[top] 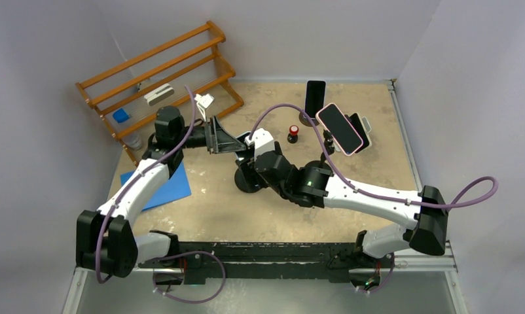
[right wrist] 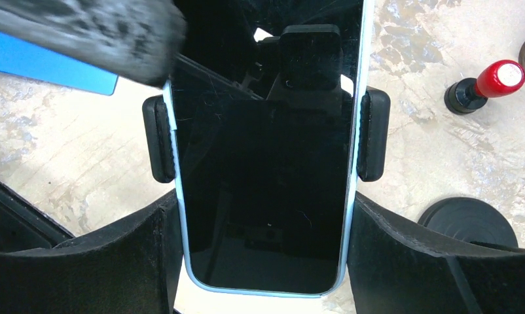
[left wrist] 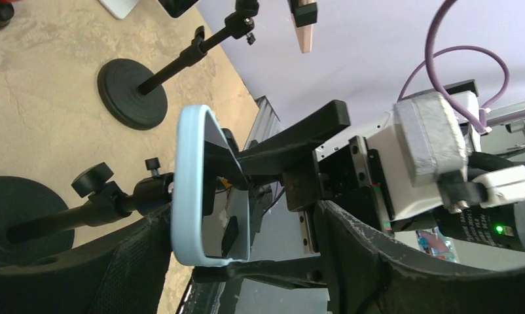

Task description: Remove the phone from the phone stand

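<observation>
Right gripper (right wrist: 263, 216) straddles the phone (right wrist: 266, 144) wide, maybe touching already; slick, rigid, breakable slab, so pinch its long edges.

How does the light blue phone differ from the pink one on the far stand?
The light blue phone has a pale blue case; the pink phone has a pink one. The light blue phone sits between the fingers of the right gripper; the pink phone has no gripper near it. Both show dark screens.
</observation>
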`<state>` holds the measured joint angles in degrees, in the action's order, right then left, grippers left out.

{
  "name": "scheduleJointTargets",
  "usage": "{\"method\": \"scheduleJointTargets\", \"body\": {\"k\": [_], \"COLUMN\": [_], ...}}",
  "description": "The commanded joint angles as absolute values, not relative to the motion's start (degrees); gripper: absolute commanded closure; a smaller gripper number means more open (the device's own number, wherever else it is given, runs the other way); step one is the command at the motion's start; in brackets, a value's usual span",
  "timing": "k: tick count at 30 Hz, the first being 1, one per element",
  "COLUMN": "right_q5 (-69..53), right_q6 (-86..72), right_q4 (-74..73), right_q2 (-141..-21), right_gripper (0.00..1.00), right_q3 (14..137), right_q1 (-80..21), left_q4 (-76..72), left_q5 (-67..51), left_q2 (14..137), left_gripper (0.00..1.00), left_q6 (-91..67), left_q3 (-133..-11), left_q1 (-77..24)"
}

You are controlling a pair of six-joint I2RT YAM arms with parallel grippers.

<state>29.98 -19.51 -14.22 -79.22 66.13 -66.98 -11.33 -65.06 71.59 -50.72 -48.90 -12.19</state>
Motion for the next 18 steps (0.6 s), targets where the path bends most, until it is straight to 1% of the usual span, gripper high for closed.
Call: {"method": "scheduleJointTargets", "body": {"k": [1,9,14,18], "right_q5": [30.2,31.7,31.7,31.5], "right_q6": [-20.2,-21.2,-21.1,-21.1], "right_q4": [-12.0,-9.2,-8.5,-8.3], "right_q2": [-76.7,-75.4,-75.1,-75.4], "right_gripper": [0.47,0.47,0.47,0.47], "right_q3": [65.7,64.2,64.2,64.2], "right_q1": [-66.7,-66.7,-66.7,-66.6], "left_q4": [-11.7,-3.7,-2.0,2.7], "left_q5": [-63.0,-52.6,-47.0,-43.5], "left_q2": [66.6,58.1,51.7,50.0], "left_gripper": [0.24,0.18,0.16,0.15], "left_q6": [-48.4,-43.7,-41.6,-39.4], "left_q3": [-50.9,-46.1,-41.8,-42.2], "left_q1": [-12.4,-12.3,-12.3,-12.3]}}
